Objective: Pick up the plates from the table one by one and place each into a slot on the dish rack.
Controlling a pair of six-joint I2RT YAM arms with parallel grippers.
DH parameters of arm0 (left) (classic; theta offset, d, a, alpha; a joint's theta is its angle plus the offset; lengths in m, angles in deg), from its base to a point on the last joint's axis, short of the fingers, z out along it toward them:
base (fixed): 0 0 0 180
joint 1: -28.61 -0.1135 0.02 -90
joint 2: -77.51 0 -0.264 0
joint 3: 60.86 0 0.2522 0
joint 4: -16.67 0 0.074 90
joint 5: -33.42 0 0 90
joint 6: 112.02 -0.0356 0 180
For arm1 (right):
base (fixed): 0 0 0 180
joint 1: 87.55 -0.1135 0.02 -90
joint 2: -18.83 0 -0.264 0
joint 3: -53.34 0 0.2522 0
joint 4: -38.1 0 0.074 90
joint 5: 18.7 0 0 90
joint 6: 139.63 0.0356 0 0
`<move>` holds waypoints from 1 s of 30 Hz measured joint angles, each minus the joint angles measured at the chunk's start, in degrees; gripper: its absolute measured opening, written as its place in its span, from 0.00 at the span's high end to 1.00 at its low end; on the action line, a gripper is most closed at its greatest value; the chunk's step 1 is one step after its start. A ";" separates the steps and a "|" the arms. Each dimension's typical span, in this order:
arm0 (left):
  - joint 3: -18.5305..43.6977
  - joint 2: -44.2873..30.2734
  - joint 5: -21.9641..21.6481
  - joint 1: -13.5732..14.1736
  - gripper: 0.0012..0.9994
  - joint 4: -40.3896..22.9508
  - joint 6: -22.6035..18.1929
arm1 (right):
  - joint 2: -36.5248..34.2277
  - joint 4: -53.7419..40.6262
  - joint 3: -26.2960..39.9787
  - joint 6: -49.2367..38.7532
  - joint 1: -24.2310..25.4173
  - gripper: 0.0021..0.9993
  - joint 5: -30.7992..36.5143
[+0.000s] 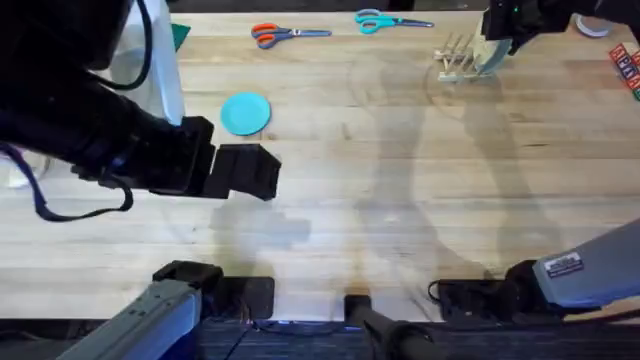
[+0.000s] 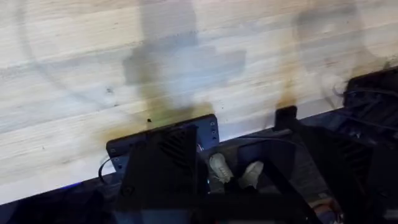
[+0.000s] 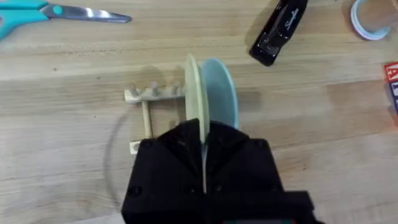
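Turquoise plate: flat on the table, open wood all around.
Pale yellow plate: upright in the dish rack, far right edge.
Right gripper: clamped on its rim.
Left gripper: fingers wide open.

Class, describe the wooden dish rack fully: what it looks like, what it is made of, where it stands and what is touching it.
The dish rack is small, of pale bare wood: thin upright dowel pegs on low rails. It stands on the table at the far right, near the turquoise scissors. A pale yellow plate and a pale grey-blue plate stand on edge in it, side by side. The right gripper is directly over the rack, its black fingers at the yellow plate's rim. Part of the rack is hidden behind the gripper.
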 joint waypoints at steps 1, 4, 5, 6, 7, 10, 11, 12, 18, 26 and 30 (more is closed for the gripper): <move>0.00 0.00 0.00 0.00 0.01 0.00 0.02 | -0.03 0.21 0.00 0.00 0.04 0.97 0.00; 0.00 0.00 0.00 0.00 0.01 0.00 0.00 | -0.33 0.47 0.00 0.00 0.22 0.97 0.00; 0.00 0.00 0.00 0.00 0.01 0.00 0.00 | -0.47 0.48 0.00 0.00 0.29 0.97 -0.02; 0.00 0.01 0.00 0.00 0.01 0.00 0.00 | -0.60 0.51 0.00 0.00 0.33 0.97 -0.06; 0.00 0.00 0.00 0.00 0.01 0.00 0.00 | -0.75 0.52 0.00 0.00 0.33 0.97 -0.08; 0.00 0.00 0.00 0.00 0.01 0.01 0.00 | -1.29 0.51 0.00 0.00 0.33 0.97 -0.28; 0.00 0.00 0.00 0.00 0.01 0.00 0.00 | -1.42 0.53 0.00 0.00 0.37 0.97 -0.54; 0.00 0.00 0.00 0.00 0.01 0.00 0.00 | -1.53 0.53 0.00 0.00 0.42 0.97 -1.03; 0.00 0.02 0.00 0.00 0.01 0.02 0.00 | -1.90 0.79 0.00 0.00 0.70 0.97 -2.53; 0.00 0.00 0.00 0.00 0.01 0.02 0.00 | -1.90 0.81 0.00 0.02 0.70 0.95 -2.62; 0.00 0.01 0.00 0.00 0.01 0.00 0.00 | -1.90 0.96 0.00 0.06 0.70 0.86 -2.76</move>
